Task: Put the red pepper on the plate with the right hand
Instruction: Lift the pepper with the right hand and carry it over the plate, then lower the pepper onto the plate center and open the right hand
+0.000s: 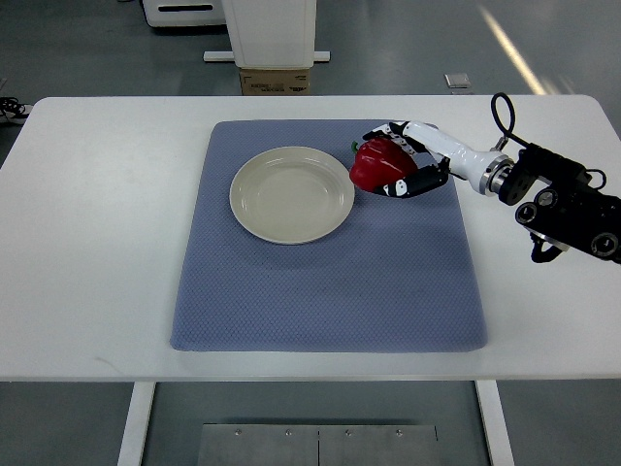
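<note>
The white-and-black right hand [400, 160] is wrapping its fingers around the glossy red bell pepper [375, 165], clamping it from the right side, apparently so it can be carried leftward. The pepper is sitting inside that grip, over the blue-grey textured mat [330, 291], just beside the rim of the round cream ceramic plate [291, 194].

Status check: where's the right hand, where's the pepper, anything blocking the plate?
Right hand fingers closed on red pepper, beside plate rim, above blue mat. Plate empty, path clear. Left hand out of view.
</note>
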Tool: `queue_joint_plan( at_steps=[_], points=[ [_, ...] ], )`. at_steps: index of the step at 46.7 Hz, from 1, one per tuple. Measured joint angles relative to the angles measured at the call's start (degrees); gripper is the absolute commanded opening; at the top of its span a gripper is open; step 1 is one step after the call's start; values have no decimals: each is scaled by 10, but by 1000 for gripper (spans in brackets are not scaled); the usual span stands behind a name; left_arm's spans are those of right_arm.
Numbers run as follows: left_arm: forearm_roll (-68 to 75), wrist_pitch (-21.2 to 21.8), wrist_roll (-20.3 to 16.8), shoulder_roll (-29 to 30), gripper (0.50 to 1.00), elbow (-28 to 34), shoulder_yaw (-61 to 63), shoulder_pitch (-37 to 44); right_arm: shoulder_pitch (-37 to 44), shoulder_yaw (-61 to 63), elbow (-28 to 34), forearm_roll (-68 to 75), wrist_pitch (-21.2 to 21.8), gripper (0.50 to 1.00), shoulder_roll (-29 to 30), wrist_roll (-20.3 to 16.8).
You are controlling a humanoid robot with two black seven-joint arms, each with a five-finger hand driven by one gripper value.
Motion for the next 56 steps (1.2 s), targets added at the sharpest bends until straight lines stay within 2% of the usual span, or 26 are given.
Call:
queue_joint_plan(
  at_steps=[20, 41, 56],
  points=[
    [0, 0, 0, 0, 1000, 0, 0, 0, 43, -1, -4, 6, 0, 500, 98, -49],
    [0, 0, 0, 0, 1000, 0, 0, 0, 51, -1, -47, 6, -3, 500, 199, -99],
    [0, 0, 0, 0, 1000, 0, 0, 0, 39, 1, -86, 19, -32, 500, 202, -139]
  ],
)
